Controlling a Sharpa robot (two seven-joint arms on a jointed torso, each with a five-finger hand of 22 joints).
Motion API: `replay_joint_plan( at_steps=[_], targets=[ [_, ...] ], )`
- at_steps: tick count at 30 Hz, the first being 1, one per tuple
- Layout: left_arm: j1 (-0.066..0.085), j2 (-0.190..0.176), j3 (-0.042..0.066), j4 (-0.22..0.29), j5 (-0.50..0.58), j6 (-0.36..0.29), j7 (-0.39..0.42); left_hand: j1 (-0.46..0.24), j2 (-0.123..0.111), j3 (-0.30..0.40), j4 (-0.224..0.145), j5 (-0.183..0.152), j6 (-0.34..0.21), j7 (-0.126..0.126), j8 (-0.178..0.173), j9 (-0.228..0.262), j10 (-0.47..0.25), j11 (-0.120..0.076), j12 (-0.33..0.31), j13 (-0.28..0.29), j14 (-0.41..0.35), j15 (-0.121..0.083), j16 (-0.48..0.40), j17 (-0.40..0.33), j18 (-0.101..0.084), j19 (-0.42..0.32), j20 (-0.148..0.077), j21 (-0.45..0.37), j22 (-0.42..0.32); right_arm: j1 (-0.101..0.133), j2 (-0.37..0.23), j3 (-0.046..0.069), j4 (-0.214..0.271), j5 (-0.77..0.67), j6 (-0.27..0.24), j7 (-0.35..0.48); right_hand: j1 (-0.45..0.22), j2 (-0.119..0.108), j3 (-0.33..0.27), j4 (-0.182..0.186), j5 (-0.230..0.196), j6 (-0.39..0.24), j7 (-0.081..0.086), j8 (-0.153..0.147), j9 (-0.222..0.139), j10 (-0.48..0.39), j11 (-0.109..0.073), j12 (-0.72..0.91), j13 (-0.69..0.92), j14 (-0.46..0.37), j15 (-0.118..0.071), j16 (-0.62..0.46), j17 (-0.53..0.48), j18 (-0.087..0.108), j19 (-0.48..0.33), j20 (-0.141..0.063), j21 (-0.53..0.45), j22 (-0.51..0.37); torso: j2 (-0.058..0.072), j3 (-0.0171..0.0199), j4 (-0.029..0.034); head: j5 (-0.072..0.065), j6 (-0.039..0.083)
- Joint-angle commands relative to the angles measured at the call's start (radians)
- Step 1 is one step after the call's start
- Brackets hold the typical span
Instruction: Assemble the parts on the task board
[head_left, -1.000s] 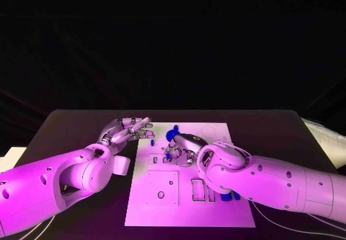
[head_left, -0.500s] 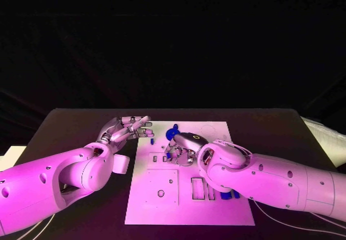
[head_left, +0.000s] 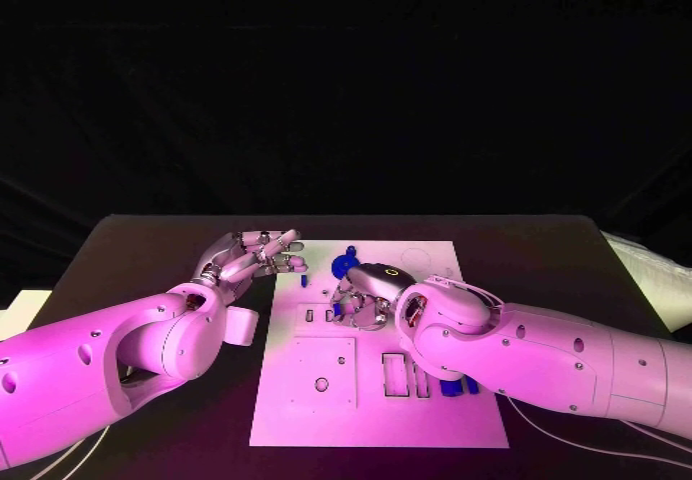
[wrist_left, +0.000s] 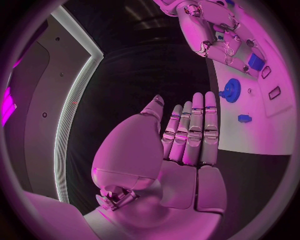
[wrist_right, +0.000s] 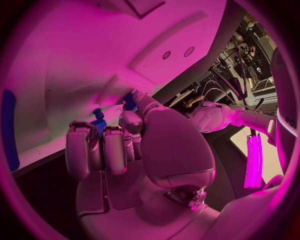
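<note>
Right robot hand pinches a small, stiff, dark blue part by its sides over the board; left robot hand hovers released.

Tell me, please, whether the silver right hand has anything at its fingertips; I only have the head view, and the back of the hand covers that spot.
Observer: The right wrist view shows a small blue part at the curled fingers of the silver right hand, close against the white task board. I cannot tell whether it is gripped.
Operator: Thank you. Is the left palm empty?
Observer: Yes. In the left wrist view the silver left hand is flat, its fingers straight, and it holds nothing.
</note>
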Motion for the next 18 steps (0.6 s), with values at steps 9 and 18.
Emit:
replay_joint_plan(
  at_steps=[9,18],
  targets=[
    [0.000,0.002,0.001,0.000,0.003,0.018,0.013,0.011,0.001,0.000,-0.010,-0.005,0.003,0.000,-0.004,-0.001,0.001,0.007,-0.006,-0.001,-0.006,0.002,-0.005,0.002,0.002,0.002,0.002,0.000,-0.002,-0.009,-0.003,-0.009,-0.007,-0.030,0.072,-0.036,-0.006,-0.017,-0.004,0.002,-0.003,-0.008,0.007,-0.008,-0.003,-0.014,0.001,-0.013,-0.008,0.069,-0.001,-0.007,0.073,-0.012,-0.010,0.000,-0.008,0.014,0.000,0.0000,0.0000,0.000,-0.005],
    [0.000,0.002,0.001,-0.001,0.003,0.018,0.012,0.011,0.001,0.000,-0.010,-0.005,0.003,0.001,-0.005,-0.001,0.001,0.007,-0.006,-0.001,-0.006,0.002,-0.005,0.003,0.002,0.002,0.002,0.000,-0.002,-0.010,-0.004,-0.010,-0.003,-0.036,0.066,-0.038,-0.028,-0.047,-0.018,0.005,0.001,-0.031,0.015,-0.021,-0.009,-0.031,0.009,-0.042,-0.030,0.068,0.005,-0.012,0.068,-0.011,-0.017,0.004,-0.014,0.006,0.000,-0.0002,0.0001,0.000,-0.005]
  ],
)
